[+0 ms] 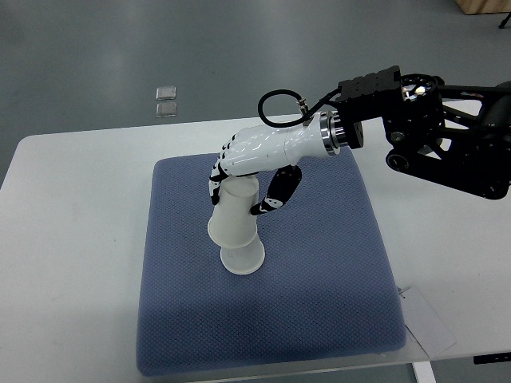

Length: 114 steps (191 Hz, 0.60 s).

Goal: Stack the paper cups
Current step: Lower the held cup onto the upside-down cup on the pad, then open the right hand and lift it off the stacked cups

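White bench carries the blue mat we work over. Our right hand reaches in, its fingers clamped around the upper paper cup, which sits tilted on the lower paper cup at mid-mat.

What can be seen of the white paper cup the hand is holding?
The plain white paper cup is upside down and slightly tilted, its wide rim lowered over a second inverted white paper cup standing on the blue quilted fabric mat. The white-and-black right hand grips its upper part, fingers on the left, thumb on the right.
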Motion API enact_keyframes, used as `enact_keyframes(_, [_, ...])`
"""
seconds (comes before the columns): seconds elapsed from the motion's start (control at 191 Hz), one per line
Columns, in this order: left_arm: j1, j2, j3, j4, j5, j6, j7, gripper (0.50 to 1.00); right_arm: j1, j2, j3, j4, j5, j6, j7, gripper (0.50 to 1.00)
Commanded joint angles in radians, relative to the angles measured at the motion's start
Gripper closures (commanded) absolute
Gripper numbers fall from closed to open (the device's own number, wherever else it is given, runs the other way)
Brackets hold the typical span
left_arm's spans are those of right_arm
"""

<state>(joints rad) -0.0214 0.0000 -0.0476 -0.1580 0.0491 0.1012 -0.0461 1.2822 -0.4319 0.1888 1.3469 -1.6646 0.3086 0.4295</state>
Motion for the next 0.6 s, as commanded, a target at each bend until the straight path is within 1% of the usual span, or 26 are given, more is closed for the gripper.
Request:
enact_keyframes(0.0, [0.0,0.0,0.0,0.0,0.0,0.0,0.0,0.5,-0.001,-0.007,0.0,-0.002,0.006,0.001,0.0,0.587])
enact_keyframes(0.199, [0.0,0.0,0.0,0.0,0.0,0.0,0.0,0.5,-0.001,-0.021,0.003,-0.002,0.014,0.003,-0.001,0.587])
enact_keyframes(0.31, [0.0,0.0,0.0,0.0,0.0,0.0,0.0,0.5,-0.001,-0.045,0.018,-0.005,0.022,-0.003,-0.001,0.587])
enact_keyframes(0.43, [0.0,0.0,0.0,0.0,0.0,0.0,0.002,0.5,-0.027,-0.056,0.1,-0.077,0.12,-0.003,-0.006,0.587])
enact_keyframes(0.493, [0.0,0.0,0.0,0.0,0.0,0.0,0.0,0.5,-0.089,-0.057,0.164,-0.133,0.213,0.0,-0.043,0.587])
enact_keyframes(0.593, [0.0,0.0,0.0,0.0,0.0,0.0,0.0,0.5,-0.179,-0.044,0.29,-0.259,0.368,-0.003,-0.155,0.587])
